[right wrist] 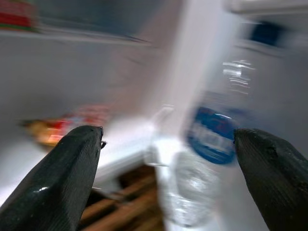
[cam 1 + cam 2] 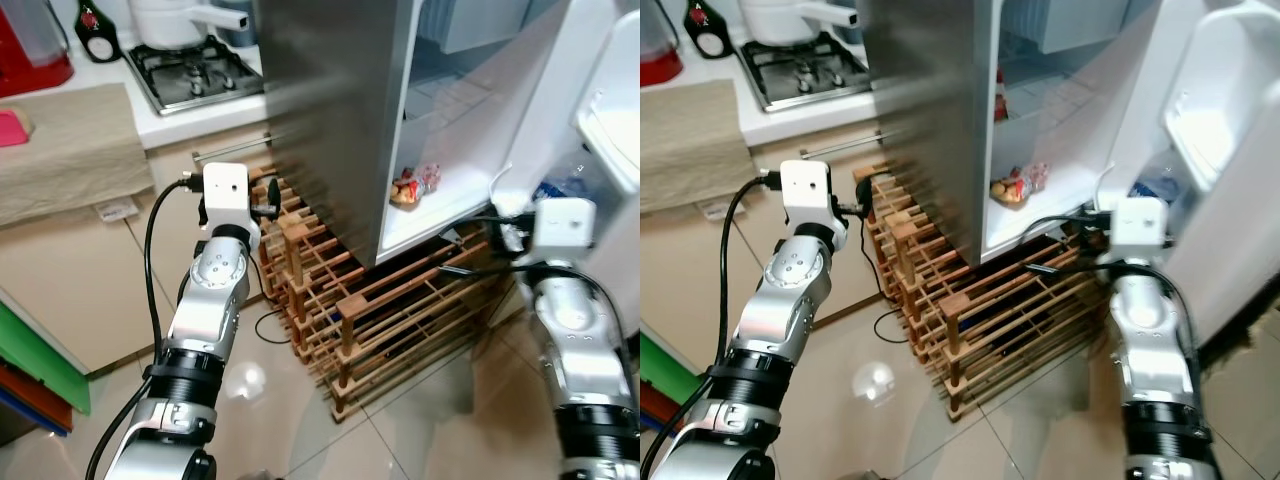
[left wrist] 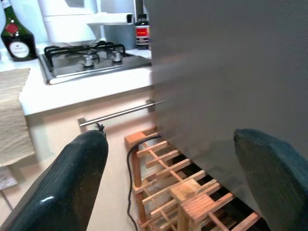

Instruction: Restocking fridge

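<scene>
The steel fridge (image 2: 330,110) stands open with its white door (image 2: 1230,110) swung to the right. A red and yellow snack packet (image 2: 412,187) lies on the lowest inner shelf. A clear water bottle (image 1: 209,139) with a blue label stands in the door's lower shelf. My left gripper (image 3: 168,139) is open and empty, held beside the fridge's steel side wall. Near the door's bottom corner, my right gripper (image 1: 168,134) is open and empty, pointing between the packet and the bottle. The right wrist view is blurred.
A wooden wine rack (image 2: 390,320) sits on the tiled floor under and in front of the fridge. To the left, a counter holds a gas hob (image 2: 195,70), a white pot, a dark bottle (image 2: 97,35) and a beige cloth (image 2: 65,145).
</scene>
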Robot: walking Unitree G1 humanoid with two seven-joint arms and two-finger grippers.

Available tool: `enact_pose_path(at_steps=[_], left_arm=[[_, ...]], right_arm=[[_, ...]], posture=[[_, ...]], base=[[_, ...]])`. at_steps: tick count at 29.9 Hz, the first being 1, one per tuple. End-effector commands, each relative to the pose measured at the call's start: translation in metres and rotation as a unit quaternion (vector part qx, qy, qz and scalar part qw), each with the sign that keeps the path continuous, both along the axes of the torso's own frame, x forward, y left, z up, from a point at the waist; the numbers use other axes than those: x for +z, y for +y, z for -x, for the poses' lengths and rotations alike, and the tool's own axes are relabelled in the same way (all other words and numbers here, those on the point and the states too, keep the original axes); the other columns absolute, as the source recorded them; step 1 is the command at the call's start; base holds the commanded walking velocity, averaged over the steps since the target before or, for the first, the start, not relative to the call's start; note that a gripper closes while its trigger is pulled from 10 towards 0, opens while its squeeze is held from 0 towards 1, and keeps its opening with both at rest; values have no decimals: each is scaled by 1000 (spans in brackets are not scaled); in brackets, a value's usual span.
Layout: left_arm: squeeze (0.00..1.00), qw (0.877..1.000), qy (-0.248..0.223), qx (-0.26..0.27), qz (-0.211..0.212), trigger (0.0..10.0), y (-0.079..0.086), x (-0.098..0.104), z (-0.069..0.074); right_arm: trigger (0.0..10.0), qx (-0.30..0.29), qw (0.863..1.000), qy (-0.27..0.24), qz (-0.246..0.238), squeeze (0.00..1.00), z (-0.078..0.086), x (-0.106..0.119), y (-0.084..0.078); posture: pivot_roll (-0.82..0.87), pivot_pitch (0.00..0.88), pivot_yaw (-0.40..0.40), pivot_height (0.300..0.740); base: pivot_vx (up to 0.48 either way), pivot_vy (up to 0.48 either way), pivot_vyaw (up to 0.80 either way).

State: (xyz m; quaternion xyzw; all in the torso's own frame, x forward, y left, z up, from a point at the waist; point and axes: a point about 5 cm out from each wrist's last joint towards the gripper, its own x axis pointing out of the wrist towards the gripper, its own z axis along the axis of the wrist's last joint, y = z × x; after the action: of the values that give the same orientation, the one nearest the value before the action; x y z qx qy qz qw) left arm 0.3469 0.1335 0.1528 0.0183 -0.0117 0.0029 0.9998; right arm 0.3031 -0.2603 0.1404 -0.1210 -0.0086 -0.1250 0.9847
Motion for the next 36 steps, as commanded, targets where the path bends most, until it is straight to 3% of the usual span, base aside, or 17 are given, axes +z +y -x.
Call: enact_pose_path(at_steps=[1, 2, 3, 4, 7, 10, 11, 12, 13, 14, 15, 16, 17, 21, 26, 29, 36], left_arm=[[0, 1000, -1, -10, -3, 10000, -2, 1, 0], [0, 1000, -1, -10, -3, 10000, -2, 1, 0], [0, 1000, 3, -13, -2, 10000, -3, 0, -1], [0, 1000, 4, -14, -1, 10000, -3, 0, -1], [0, 1000, 3, -18, 0, 10000, -5, 0, -1], [0, 1000, 2, -19, 0, 10000, -6, 1, -1], [0, 1000, 2, -21, 2, 10000, -6, 1, -2], [0, 1000, 2, -21, 2, 10000, -6, 1, -2], [0, 1000, -1, -25, 5, 10000, -7, 1, -2], [0, 1000, -1, -25, 5, 10000, -7, 1, -2], [0, 1000, -4, -29, 6, 10000, -7, 1, -1], [0, 999, -11, -42, 12, 10000, -8, 1, 0], [0, 999, -11, -42, 12, 10000, -8, 1, 0], [0, 999, -9, -32, 12, 10000, 14, -5, 2], [0, 1000, -10, -11, 25, 10000, 25, -6, 5], [0, 998, -30, -18, 47, 10000, 16, 0, 8], [0, 998, -47, -20, 42, 10000, 7, 5, 12]], right_arm=[[10000, -69, 997, 4, 24, 0, 6, 5, -38], [10000, -69, 997, 4, 24, 0, 6, 5, -38], [10000, -130, 990, 15, 59, 0, 14, 9, -71], [10000, -154, 985, 20, 74, 0, 18, 11, -81], [10000, -176, 982, 13, 67, 0, 21, 17, -91], [10000, -87, 995, -37, 45, 0, 8, 28, -49], [10000, -34, 997, -65, 23, 0, 4, 31, -23], [10000, -34, 997, -65, 23, 0, 4, 31, -23], [10000, 7, 997, -74, 8, 0, 2, 30, -3], [10000, 7, 997, -74, 8, 0, 2, 30, -3], [10000, 27, 997, -73, 5, 0, 0, 28, 9], [10000, 59, 996, -68, -22, 0, -3, 21, 33], [10000, 59, 996, -68, -22, 0, -3, 21, 33], [10000, 116, 987, -49, -97, 0, -6, 4, 74], [10000, 137, 980, -30, -141, 0, -10, -4, 87], [10000, 160, 973, -14, -165, 0, -16, -7, 97], [10000, 192, 964, -2, -185, 0, -23, -7, 108]], posture=[[-103, 0, 46, 740], [-103, 0, 46, 740], [-107, 0, 48, 740], [-107, 0, 48, 740], [-110, 0, 49, 740], [-112, 0, 49, 740], [-111, 0, 50, 740], [-111, 0, 50, 740], [-110, 0, 52, 740], [-110, 0, 52, 740], [-109, 0, 53, 740], [-104, 0, 54, 740], [-104, 0, 54, 740], [-79, 0, 42, 740], [-46, 0, 15, 740], [-39, 0, 7, 740], [-38, 0, 12, 740]], base=[[0, 0, 0], [0, 0, 0], [0, 0, 0], [0, 0, 0], [0, 0, 0], [0, 0, 0], [0, 0, 0], [0, 0, 0], [0, 0, 569], [0, 0, 569], [0, 0, 569], [0, 0, 569], [0, 0, 569], [0, 0, 566], [0, 0, 565], [0, 0, 567], [0, 411, 577]])
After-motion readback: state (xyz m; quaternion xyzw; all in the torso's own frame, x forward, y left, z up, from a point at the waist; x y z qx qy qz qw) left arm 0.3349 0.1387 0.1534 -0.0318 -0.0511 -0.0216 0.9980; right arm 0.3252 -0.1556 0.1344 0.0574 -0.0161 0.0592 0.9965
